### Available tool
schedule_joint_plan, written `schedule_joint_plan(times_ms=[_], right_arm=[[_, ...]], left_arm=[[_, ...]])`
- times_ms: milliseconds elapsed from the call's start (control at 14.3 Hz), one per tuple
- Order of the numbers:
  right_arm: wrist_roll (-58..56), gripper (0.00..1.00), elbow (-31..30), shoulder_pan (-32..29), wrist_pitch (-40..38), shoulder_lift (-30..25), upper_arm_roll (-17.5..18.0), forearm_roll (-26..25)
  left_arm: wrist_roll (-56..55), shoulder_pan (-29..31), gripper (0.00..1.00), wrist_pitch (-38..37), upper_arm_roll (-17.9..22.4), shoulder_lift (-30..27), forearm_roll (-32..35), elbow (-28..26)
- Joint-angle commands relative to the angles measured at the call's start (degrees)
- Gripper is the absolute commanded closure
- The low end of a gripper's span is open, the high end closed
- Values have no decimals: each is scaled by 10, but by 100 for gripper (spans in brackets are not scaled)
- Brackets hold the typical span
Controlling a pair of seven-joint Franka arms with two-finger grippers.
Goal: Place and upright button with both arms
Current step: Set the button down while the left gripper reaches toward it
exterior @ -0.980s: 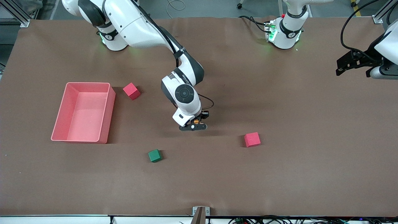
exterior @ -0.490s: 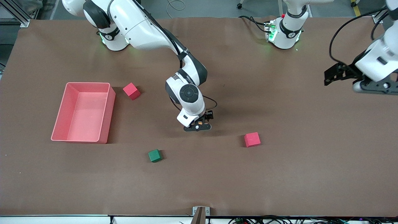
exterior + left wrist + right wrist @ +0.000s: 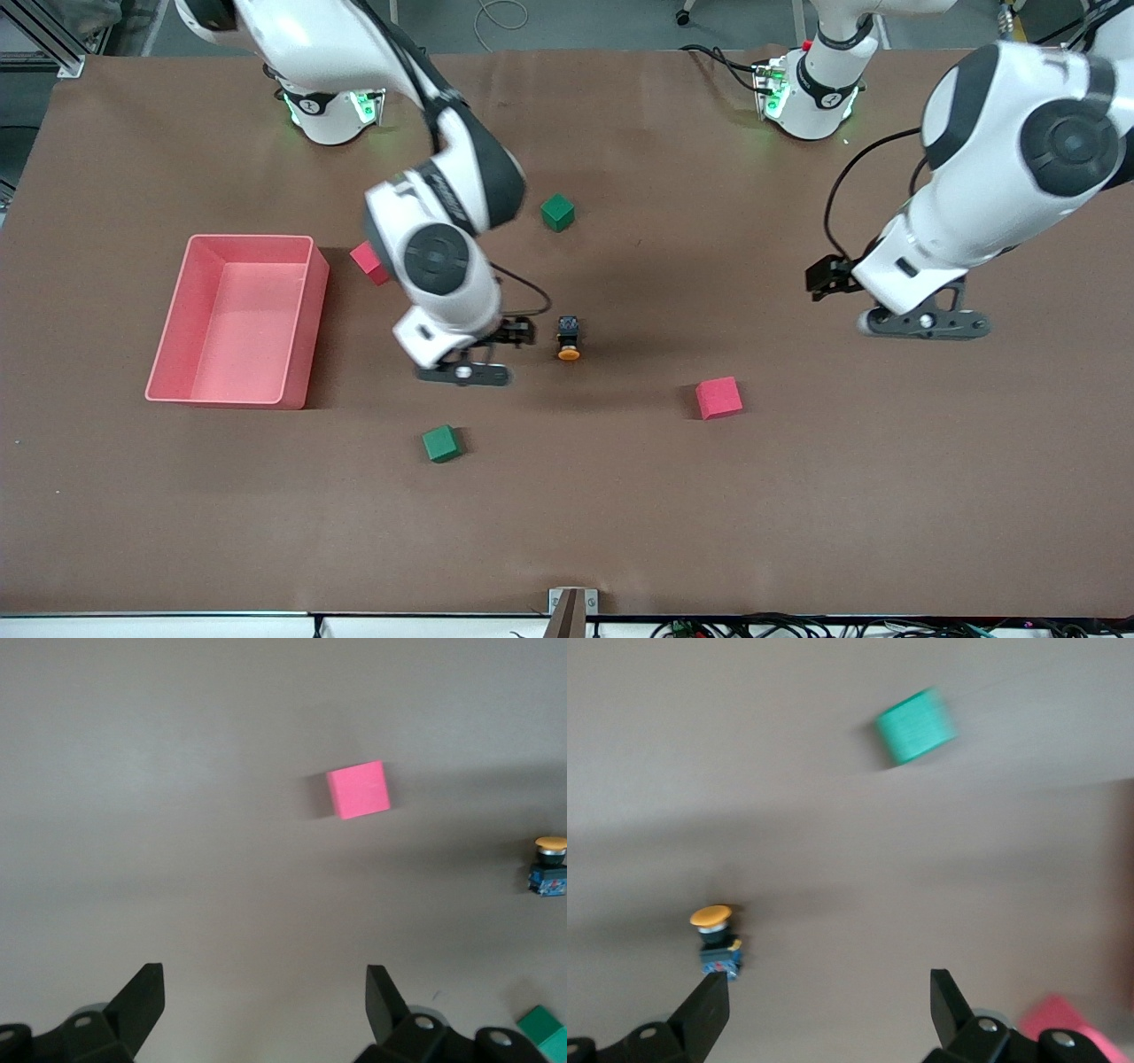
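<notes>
button: small black-bodied, orange-capped push-button [image 3: 568,338] lying on its side, free on brown table | right gripper [image 3: 464,373] beside it, spread | left gripper [image 3: 927,323] spread, well apart | advice: grasp body squarely, tip cap upward

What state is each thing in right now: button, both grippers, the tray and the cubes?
Button: lying on its side on the table, free of both grippers.
Right gripper: open, empty, beside the button toward the tray.
Left gripper: open, empty, over bare table.
Tray: upright, nothing in it.
Red cubes: resting on the table.
Green cubes: resting on the table.
</notes>
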Motion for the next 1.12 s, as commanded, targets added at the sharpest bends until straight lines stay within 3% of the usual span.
schedule_joint_plan(times_ms=[0, 210, 350, 630, 770, 1050], right_arm=[[-20, 0, -33, -21, -64, -98, -29, 2], [-33, 0, -33, -74, -102, -172, -35, 4], [-104, 0, -34, -113, -141, -206, -36, -2], [-183, 0, -35, -222, -200, -240, -38, -21], [-254, 0, -37, -250, -203, -251, -38, -52], [-278, 0, -51, -284, -202, -274, -38, -59]], left_arm=[[-44, -36, 0, 66, 4, 26, -9, -30], [-90, -74, 0, 136, 5, 70, -7, -42], [-132, -99, 0, 174, 5, 100, -4, -42], [-201, -142, 0, 250, 5, 151, -3, -38], [-228, -172, 0, 267, 6, 180, 6, -29], [-241, -215, 0, 268, 6, 216, 25, -12]])
